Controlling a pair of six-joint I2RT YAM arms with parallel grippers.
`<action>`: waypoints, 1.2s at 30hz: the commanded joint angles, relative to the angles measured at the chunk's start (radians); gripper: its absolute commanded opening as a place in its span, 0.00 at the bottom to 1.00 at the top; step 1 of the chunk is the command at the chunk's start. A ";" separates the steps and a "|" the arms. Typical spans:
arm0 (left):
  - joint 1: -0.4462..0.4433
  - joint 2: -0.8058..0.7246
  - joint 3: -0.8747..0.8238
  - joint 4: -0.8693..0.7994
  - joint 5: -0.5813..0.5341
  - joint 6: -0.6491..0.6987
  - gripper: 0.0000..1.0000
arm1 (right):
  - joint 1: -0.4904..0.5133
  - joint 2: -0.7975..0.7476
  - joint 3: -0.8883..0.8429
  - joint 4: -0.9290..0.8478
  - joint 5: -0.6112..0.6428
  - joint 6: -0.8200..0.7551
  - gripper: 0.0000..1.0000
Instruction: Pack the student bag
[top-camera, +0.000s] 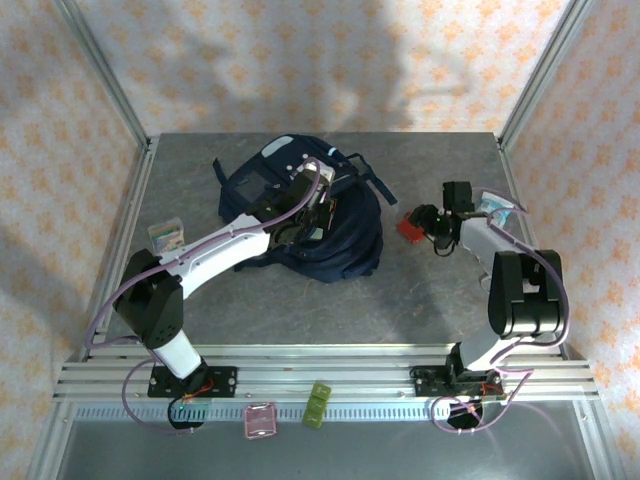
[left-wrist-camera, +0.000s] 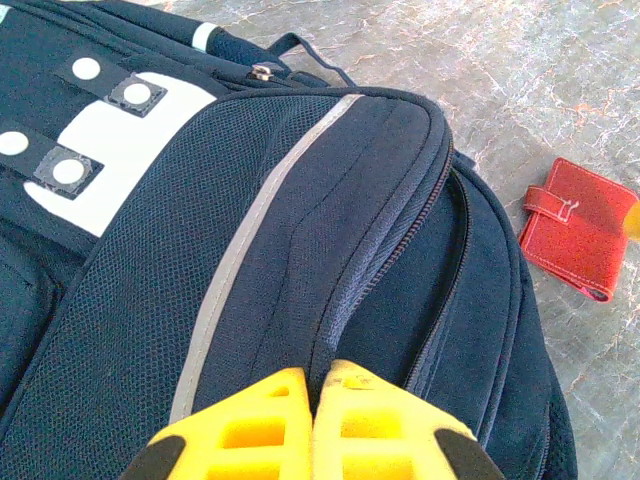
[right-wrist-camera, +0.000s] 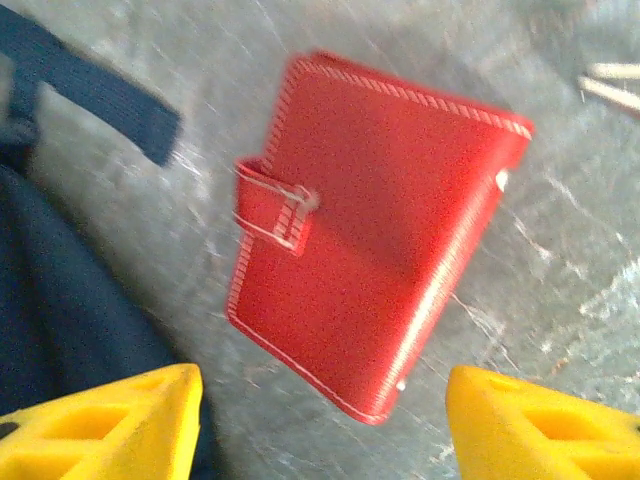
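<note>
Fingers (right-wrist-camera: 110, 425) on your right arm stand wide apart and hold nothing. The red wallet (right-wrist-camera: 370, 230) lies flat on the counter (right-wrist-camera: 570, 250) at 12 o'clock from them, within the span of the gap but not yet between the tips. Its long axis runs roughly from 1 to 7 o'clock in that wrist view, with the clasp strap on the 9 o'clock edge, so you would likely have to turn or shift to close across the narrow way.

From above, the wallet (top-camera: 410, 228) sits at 3 o'clock from the bag (top-camera: 350, 245), near it but apart, and your right arm is much the nearer one.

Your left fingers (left-wrist-camera: 260, 435) are pressed shut on top of the bag (left-wrist-camera: 300, 200), apparently pinching a fold of fabric beside the zipper line, which runs away toward 1 o'clock. The bag lies flat at mid-counter, its zippered side toward the wallet (left-wrist-camera: 575, 230). Whether the zipper is open enough to take the wallet, you cannot tell yet.
</note>
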 joint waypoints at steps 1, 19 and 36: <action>0.012 -0.024 0.022 -0.001 -0.001 -0.004 0.00 | 0.001 0.021 0.002 0.054 0.014 0.048 0.64; 0.012 -0.025 0.019 0.008 0.000 -0.017 0.00 | -0.001 0.149 0.006 0.102 0.050 0.079 0.06; 0.038 -0.021 0.143 -0.049 -0.037 0.025 0.00 | 0.067 -0.314 -0.060 0.137 -0.358 -0.008 0.00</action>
